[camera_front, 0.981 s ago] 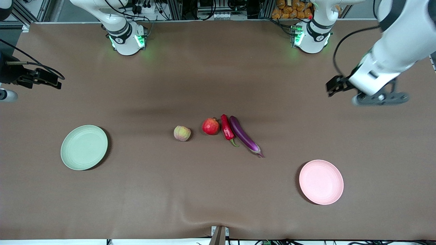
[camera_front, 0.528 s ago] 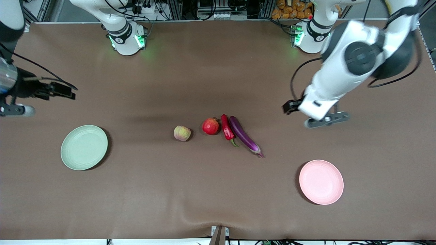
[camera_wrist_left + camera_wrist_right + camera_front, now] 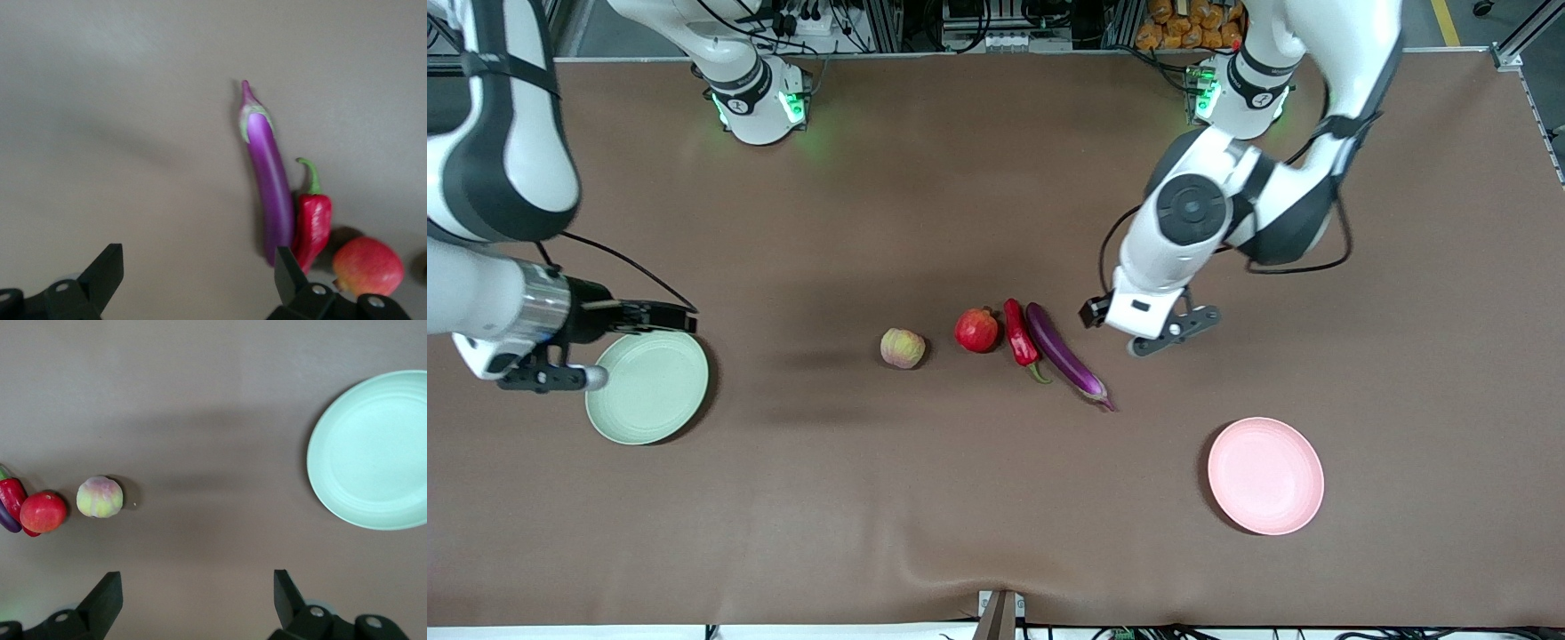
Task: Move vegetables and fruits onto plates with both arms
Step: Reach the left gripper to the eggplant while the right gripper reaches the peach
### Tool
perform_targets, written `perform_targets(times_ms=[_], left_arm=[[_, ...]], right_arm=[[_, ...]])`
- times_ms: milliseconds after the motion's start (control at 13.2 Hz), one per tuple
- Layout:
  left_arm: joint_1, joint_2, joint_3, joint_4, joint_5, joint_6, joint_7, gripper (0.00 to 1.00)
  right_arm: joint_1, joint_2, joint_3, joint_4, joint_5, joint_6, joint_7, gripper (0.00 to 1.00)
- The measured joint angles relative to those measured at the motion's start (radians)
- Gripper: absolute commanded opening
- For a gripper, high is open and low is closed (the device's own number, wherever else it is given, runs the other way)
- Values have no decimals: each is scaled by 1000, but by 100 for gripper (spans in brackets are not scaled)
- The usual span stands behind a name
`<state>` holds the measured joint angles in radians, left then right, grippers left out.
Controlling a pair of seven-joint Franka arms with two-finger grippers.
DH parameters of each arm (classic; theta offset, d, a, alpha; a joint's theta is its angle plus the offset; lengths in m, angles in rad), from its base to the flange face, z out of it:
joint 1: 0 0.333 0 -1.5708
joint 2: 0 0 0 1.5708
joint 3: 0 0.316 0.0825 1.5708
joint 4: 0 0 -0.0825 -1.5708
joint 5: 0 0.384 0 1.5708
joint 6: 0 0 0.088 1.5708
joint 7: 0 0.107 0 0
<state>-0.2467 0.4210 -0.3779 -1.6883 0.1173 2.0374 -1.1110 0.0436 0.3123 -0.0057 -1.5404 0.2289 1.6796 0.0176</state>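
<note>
1. The long, slender, glossy purple eggplant (image 3: 1064,355) lies on the brown cloth-covered table (image 3: 996,498) near its middle, its greenish cap at the end nearer the front camera.
2. The shorter, shiny red chili pepper with a green stem (image 3: 1020,336) lies just beside the eggplant, on the side toward the right arm's end of the table; in the left wrist view the two seem to touch near their blunt ends, though I cannot be sure.
3. The round red pomegranate with a small crown (image 3: 977,330) sits against the chili, one step more toward the right arm's end.
4. The smaller, yellowish-pink, peach-like fruit (image 3: 903,348) stands apart from the pomegranate, toward the right arm's end again.
5. The round, shallow, pale green plate (image 3: 647,391) lies toward the right arm's end of the table and holds nothing.
6. The round, shallow, pale pink plate (image 3: 1265,476) lies toward the left arm's end, nearer the front camera than the produce, with nothing on it.
7. The black two-finger left gripper (image 3: 1092,311) hangs over bare table just beside the eggplant, its fingers (image 3: 104,275) spread wide and holding nothing.
8. The black two-finger right gripper (image 3: 667,317) is over bare table near the green plate, fingers (image 3: 287,597) wide apart and holding nothing.
</note>
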Motion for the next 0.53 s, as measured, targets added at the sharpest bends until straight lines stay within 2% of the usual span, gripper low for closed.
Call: perform_targets(times_ms=[453, 528], left_arm=[[-79, 233, 0, -11, 242, 293, -435, 100], [-80, 266, 1, -10, 268, 333, -475, 95]], right_arm=[[75, 18, -1, 0, 1, 5, 14, 100], [75, 20, -3, 0, 1, 8, 14, 100]])
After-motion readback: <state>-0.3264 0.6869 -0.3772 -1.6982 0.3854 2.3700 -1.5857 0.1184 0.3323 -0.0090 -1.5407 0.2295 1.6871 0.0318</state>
